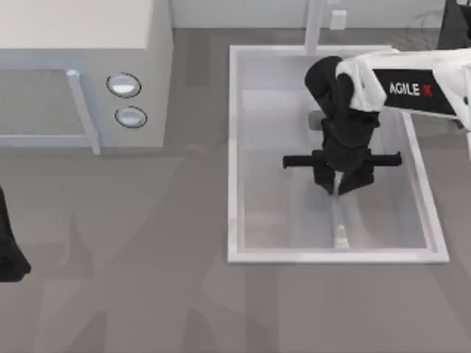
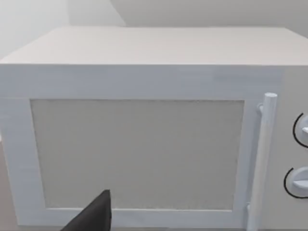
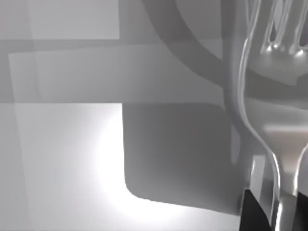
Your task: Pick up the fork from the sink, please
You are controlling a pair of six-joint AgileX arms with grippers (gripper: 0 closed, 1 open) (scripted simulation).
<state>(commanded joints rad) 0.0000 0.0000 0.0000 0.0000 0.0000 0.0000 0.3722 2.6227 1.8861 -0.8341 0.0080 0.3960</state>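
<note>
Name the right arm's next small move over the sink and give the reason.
Probably a slow, straight lift. The right claw sits low inside the sink, and the right wrist view shows the fork close up just beyond its dark finger tips, not gripped. The left claw is parked at the table's left edge.

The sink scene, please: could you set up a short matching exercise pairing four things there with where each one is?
Things:
1. fork
2. right gripper
3. left gripper
4. microwave

Places:
A. at the table's left edge, parked
B. over the sink, at the fork's tine end
C. lying on the sink floor, handle toward the near rim
D. on the table, left of the sink

Pairs: 1-C, 2-B, 3-A, 4-D
</note>
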